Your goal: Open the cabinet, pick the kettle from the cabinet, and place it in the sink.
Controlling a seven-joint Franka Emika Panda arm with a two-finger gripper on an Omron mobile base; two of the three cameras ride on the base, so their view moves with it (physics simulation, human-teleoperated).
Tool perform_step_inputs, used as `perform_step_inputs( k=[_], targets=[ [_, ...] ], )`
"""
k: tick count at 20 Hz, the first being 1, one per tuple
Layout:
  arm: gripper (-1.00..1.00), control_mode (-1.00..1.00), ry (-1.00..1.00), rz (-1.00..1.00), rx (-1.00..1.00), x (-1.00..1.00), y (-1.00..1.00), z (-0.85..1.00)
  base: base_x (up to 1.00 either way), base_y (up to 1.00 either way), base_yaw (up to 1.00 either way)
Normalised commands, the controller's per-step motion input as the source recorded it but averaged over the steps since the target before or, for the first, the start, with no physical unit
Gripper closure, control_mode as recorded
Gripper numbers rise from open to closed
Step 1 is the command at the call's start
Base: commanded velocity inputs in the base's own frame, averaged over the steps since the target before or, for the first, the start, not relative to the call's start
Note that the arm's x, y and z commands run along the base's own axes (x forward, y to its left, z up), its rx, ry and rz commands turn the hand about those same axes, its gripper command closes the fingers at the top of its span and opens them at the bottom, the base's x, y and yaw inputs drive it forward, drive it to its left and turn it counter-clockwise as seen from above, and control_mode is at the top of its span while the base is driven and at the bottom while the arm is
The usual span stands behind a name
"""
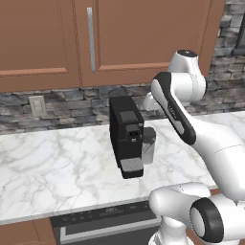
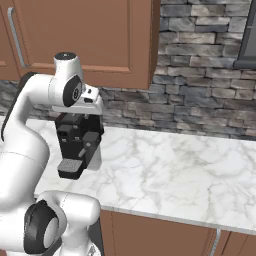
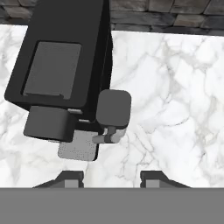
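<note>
Overhead, the reddish-brown wooden cabinet [image 1: 139, 36] with its silver bar handle [image 1: 90, 39] sits closed, upper centre. Jaws stand open, empty, above the black boxy coffee machine [image 3: 61, 70] on the white marble tabletop [image 3: 175, 96].

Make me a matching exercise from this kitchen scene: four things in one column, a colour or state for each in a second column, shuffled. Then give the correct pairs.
Things:
1. cabinet
2. coffee machine
3. counter
4. end effector

Descriptions:
A. white marble with grey veins
B. black and boxy, standing on the counter
C. door shut, reddish-brown wood with a silver bar handle
D. open, fingertips apart, holding nothing

Pairs: 1-C, 2-B, 3-A, 4-D
</note>
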Motion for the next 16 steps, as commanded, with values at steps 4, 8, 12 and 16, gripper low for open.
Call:
perform_step_inputs(
  k=[4,8,12,16],
  targets=[
    [-1.00,-1.00,0.01,0.00,0.01,-0.11,0.00,-0.01,0.00,0.00,0.00],
    [-1.00,-1.00,-0.06,-0.08,0.05,-0.33,0.05,0.00,0.00,0.00,0.00],
    [-1.00,-1.00,-0.21,-0.07,0.07,-0.36,0.12,0.01,0.00,0.00,0.00],
    [-1.00,-1.00,-0.25,0.00,-0.07,-0.27,0.26,0.10,0.00,0.00,0.00]
  ],
)
